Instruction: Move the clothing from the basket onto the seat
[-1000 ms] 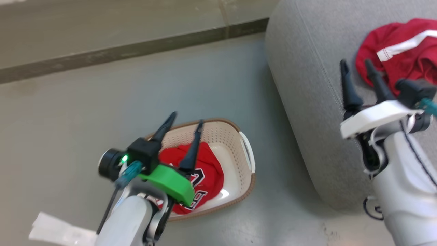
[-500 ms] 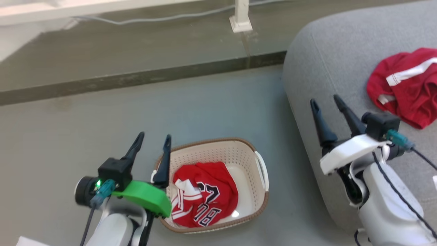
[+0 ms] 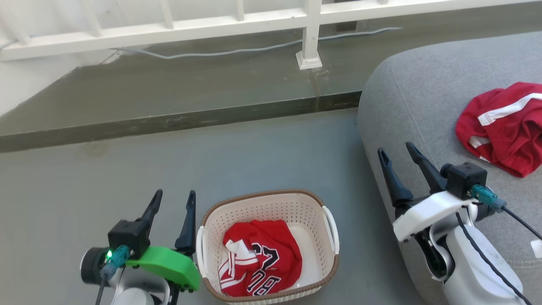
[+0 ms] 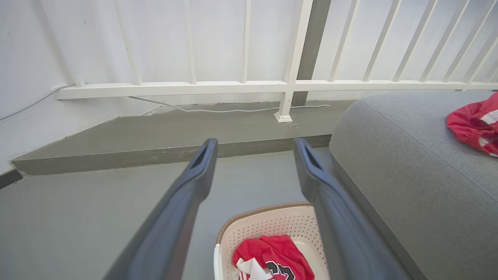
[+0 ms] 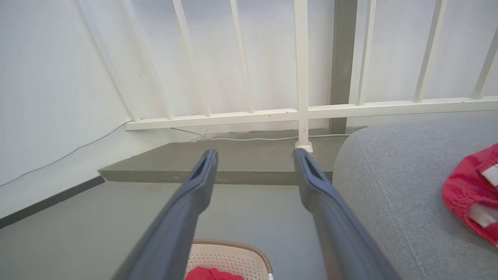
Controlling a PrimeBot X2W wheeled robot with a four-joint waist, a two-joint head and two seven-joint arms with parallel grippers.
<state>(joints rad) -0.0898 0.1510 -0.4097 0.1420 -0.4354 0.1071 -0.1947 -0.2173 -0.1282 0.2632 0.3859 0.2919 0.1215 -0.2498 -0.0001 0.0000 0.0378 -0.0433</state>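
The cream basket [image 3: 326, 199] stands on the floor at the bottom centre of the head view. Inside it lies a crumpled red garment with black-and-white number print [image 3: 260, 262], also seen in the left wrist view [image 4: 272, 260]. A second red garment with white stripes [image 3: 504, 127] lies on the grey seat [image 3: 423, 97] at the right. My left gripper [image 3: 173, 199] hangs open just left of the basket, holding nothing. Over the seat's left edge my right gripper [image 3: 397, 152] is open and empty, left of the striped garment.
A white railing [image 3: 237, 17] with a post [image 3: 310, 42] runs along the back on a raised grey step [image 3: 178, 120]. A pale cable [image 3: 237, 51] lies on that step. Grey floor spreads left of the basket and between basket and seat.
The head camera has tilted up, so the whole picture has shifted down and the railing has come into view. My left gripper has come off the basket to its left side. Both grippers stay open.
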